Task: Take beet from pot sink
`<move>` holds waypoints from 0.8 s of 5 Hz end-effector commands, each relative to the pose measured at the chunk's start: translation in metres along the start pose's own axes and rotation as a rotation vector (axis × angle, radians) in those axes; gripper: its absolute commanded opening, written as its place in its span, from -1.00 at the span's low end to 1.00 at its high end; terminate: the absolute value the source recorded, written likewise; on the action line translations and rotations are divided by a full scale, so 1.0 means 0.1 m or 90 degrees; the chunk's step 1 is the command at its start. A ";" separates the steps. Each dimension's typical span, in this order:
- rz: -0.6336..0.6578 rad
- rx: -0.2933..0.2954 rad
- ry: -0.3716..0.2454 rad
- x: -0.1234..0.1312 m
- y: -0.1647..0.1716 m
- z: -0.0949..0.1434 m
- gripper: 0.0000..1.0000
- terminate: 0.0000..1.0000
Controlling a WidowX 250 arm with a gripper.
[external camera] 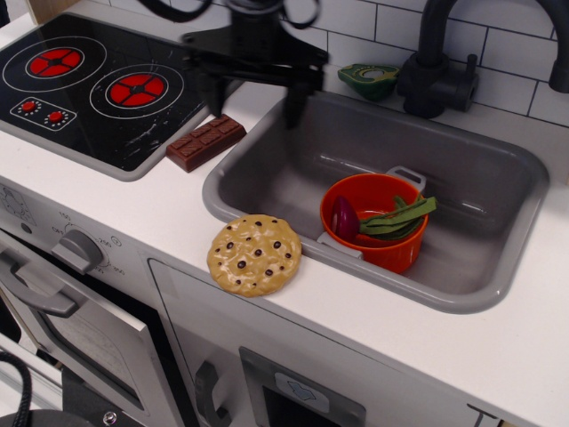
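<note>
Beet [346,218] lay in pot [391,253], inside sink [498,178].
Gripper [254,98] hung blurred over sink's back-left rim, jaws spread wide and empty, well apart from pot.

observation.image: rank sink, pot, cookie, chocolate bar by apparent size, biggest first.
1. sink
2. pot and cookie: look about alike across, so not ranked; the cookie sits nearer the camera.
3. chocolate bar
</note>
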State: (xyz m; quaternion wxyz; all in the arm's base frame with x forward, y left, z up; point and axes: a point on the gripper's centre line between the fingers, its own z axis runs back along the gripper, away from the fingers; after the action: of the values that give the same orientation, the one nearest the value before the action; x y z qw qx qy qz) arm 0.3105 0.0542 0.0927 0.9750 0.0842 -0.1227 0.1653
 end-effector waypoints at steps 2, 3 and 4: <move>-0.400 -0.098 0.022 -0.18 -0.47 0.00 1.00 -1.00; -0.449 -0.086 0.024 -0.22 -0.59 -0.05 1.00 -1.00; -0.478 -0.083 0.033 -0.25 -0.73 -0.12 1.00 -1.00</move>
State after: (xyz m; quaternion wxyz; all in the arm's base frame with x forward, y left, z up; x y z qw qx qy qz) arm 0.3119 -0.0218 0.0519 0.9754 0.0522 -0.0469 -0.2088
